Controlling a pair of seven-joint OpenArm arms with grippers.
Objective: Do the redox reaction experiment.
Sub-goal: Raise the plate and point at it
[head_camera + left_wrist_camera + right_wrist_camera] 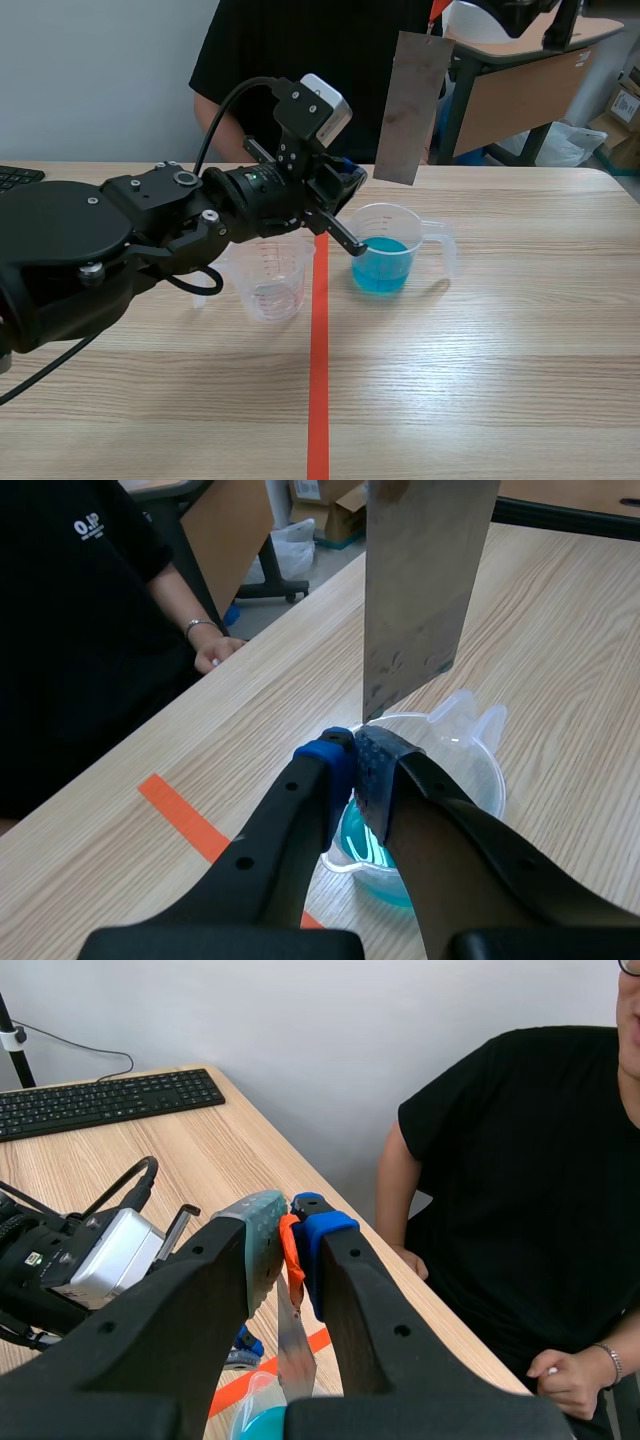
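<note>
The right pincer (292,1232) is clamping the orange tab (291,1255) of a metal sheet (410,105), which is hanging upright just above the blue-liquid beaker (395,218) standing mid-worktop (500,350), toward the far edge. The left pincer (357,752), fingers pressed together on nothing, is hovering at that beaker's rim, beside an empty beaker (275,285).

Metal plate (411,108) above blue-liquid beaker (392,262)
</note>
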